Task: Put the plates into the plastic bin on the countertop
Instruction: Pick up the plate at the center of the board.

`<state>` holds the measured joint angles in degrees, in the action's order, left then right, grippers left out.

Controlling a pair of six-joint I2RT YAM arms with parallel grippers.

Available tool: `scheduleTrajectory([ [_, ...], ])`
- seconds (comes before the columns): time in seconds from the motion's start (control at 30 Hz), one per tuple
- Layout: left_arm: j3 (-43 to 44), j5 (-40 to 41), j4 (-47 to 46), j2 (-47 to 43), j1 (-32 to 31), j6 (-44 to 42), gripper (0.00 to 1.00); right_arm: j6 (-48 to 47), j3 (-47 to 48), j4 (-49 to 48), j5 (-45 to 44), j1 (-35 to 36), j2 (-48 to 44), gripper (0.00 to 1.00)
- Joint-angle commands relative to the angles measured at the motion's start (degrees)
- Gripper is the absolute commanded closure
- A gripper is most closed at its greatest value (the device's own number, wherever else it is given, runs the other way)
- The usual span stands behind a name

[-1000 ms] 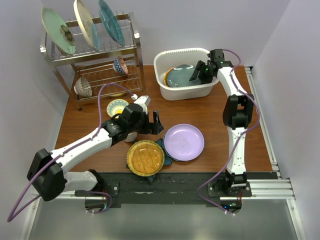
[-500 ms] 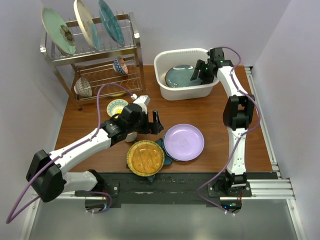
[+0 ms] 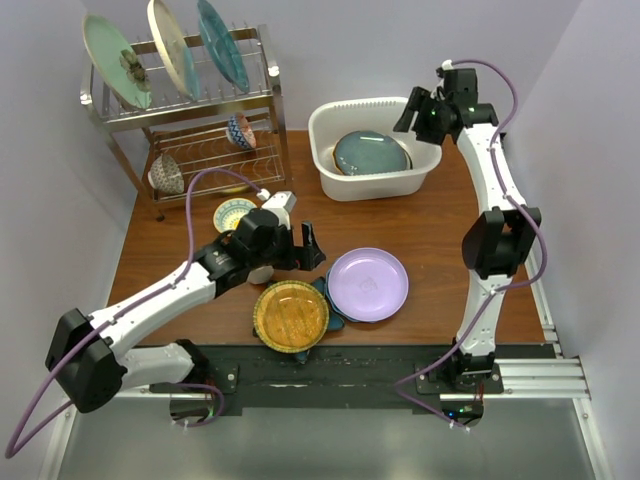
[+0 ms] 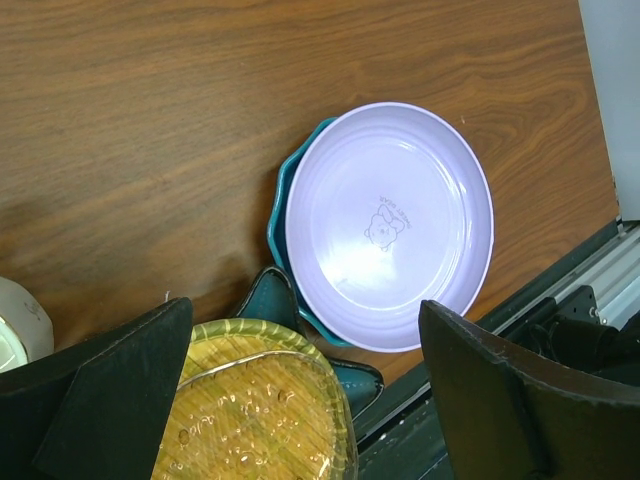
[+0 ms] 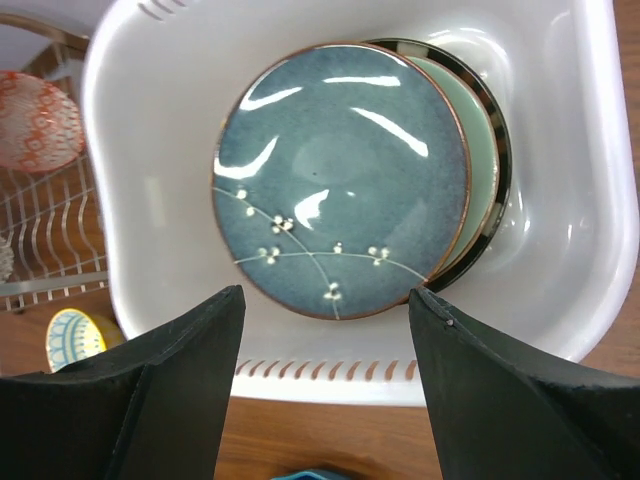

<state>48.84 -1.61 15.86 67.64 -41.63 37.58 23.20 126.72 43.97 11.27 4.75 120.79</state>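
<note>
We saw the L gripper [image 3: 300, 245] spread fully wide & empty, hovering over the countertop [image 3: 430, 240]. In the top view the lavender plate [image 3: 367, 284] lay at approx. 4 o'clock from it, resting on the teal wavy-edged plate [image 3: 331, 303]. The amber plate [image 3: 290, 315] sat at 6 o'clock, overlapping a separate star-shaped piece. All are round, so no long axis to line up w/. The R gripper [image 3: 418, 112] hung partly open w/ nothing in it, above the 2 o'clock corner of the plastic bin [image 3: 365, 101], where the dark teal plate [image 3: 372, 152] lay atop other plates. We judged the L arm far nearer those three; the bin was at 12 o'clock from them.
</note>
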Motion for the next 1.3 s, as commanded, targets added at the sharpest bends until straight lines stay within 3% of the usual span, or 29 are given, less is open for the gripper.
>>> scheduleTrajectory([
  [0.0,-1.2,-1.4,-1.9,-1.8,0.5,0.9,0.00,1.2,-2.0,-1.7,2.1,0.0,-3.7,0.29],
  [0.83,-3.7,-5.0,-6.4,1.4,0.4,1.4,0.00,2.9,-40.6,-12.8,9.3,1.8,-31.4,0.28],
  [1.27,-4.0,-8.1,-11.6,5.5,0.3,2.5,0.00,1.7,-55.0,-14.0,9.5,1.8,-37.3,0.29],
])
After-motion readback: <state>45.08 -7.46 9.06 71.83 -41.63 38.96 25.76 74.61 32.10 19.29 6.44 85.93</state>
